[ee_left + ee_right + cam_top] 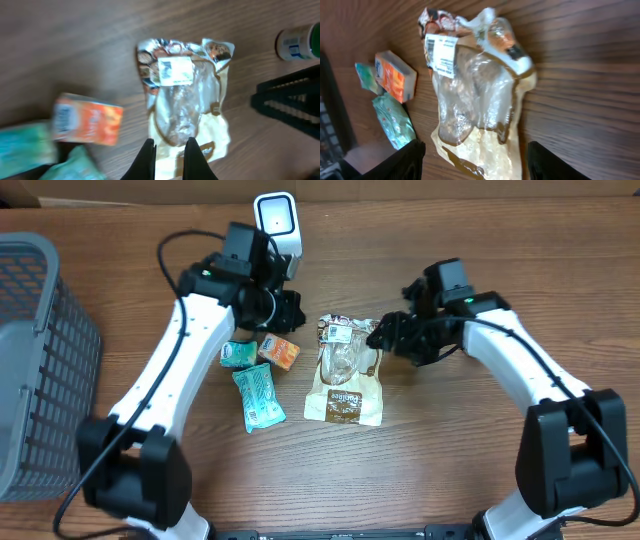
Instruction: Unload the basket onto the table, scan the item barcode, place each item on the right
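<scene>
Though crumpled, pouch [343,395] near-to-far, label [338,333] farthest.

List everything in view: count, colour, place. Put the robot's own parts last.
basket: one, grey, left edge of the table
scanner: one, white, top centre
snack bag: one, clear with brown and cream print, centre
box: one, orange, left of the snack bag
small packet: one, teal, left of the box
long packet: one, teal, below the box
bottle: one, white and green, blurred, only at the edge of the left wrist view
table: one, brown wood
arms: two, white and black, left and right
left gripper: black, between scanner and box, jaws shut
right gripper: black, at the snack bag's upper right corner, jaws open
</scene>
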Robot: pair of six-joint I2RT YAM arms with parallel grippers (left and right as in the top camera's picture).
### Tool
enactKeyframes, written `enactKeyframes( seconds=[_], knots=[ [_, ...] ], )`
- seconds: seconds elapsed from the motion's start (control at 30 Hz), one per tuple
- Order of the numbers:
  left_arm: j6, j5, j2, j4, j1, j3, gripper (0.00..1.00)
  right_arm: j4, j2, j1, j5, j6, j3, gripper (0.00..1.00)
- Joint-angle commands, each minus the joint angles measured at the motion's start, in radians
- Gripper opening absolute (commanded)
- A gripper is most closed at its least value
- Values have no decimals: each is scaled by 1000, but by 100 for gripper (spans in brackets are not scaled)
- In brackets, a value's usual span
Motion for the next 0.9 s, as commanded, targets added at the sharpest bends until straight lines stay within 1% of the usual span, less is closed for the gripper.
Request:
enactKeyframes(
  seconds=[0.0, 0.13, 0.2, 0.27, 0.4, 0.5, 0.63, 0.87],
  knots=[
    [-93, 143, 84, 29, -8, -28, 4, -31, -27, -30, -33, -5, 20, 64],
    [-119, 227, 175, 89, -15, -28, 4, -56, -27, -51, -29, -8, 20, 63],
    [-142, 243, 214, 117, -22, -28, 4, -64, -27, -51, -21, -8, 20, 64],
    [-163, 243, 245, 132, -32, -28, 4, -75, -26, -51, -13, -9, 20, 64],
    [-165, 240, 283, 146, -54, -28, 4, -103, -23, -51, 40, -8, 20, 64],
    [-161, 227, 283, 161, -73, -28, 4, -114, -21, -51, 53, -8, 19, 64],
    [-163, 174, 283, 156, -88, -29, 4, -120, -21, -51, 66, -8, 19, 64],
    [-175, 171, 293, 160, -92, -32, 4, -124, -21, -51, 66, -8, 19, 64]
  ],
)
